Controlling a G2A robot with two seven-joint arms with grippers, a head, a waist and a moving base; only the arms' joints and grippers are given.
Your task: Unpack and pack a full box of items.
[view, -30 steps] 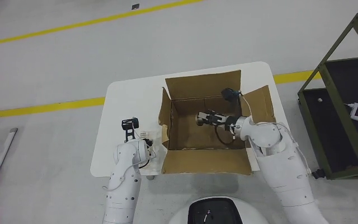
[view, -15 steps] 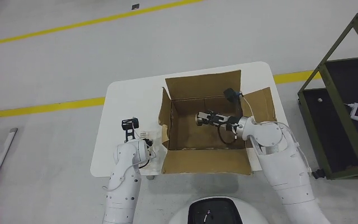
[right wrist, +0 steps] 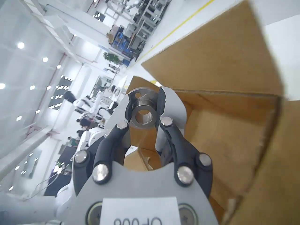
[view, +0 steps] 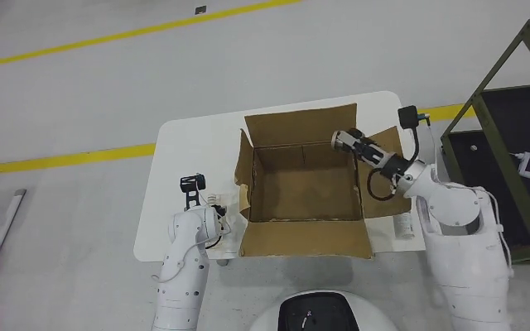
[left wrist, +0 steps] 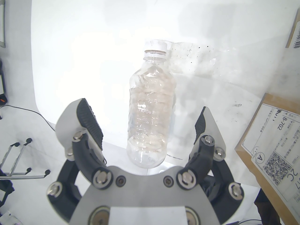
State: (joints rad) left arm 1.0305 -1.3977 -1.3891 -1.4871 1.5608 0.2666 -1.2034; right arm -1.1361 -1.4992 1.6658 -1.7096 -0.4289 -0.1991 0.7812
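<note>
Box open on your tabletop point(view: 190, 149), metal bushing up at its rim.
The box point(view: 302, 238) sits mid-tabletop. The bottle point(left wrist: 150, 108) is at its 9 o'clock, between your spread left fingers point(left wrist: 90, 120), untouched. Your right fingers point(right wrist: 174, 111) clamp the bushing point(right wrist: 143, 115) at 1 o'clock.

Open cardboard box point(view: 302, 194) (flaps out) on white table point(view: 199, 149)

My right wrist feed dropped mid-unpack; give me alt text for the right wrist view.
The right gripper is clamped on a small metal bushing, held near a corner of the open cardboard box, whose flaps and inner walls show beyond it. A bright workshop hall lies behind.
</note>
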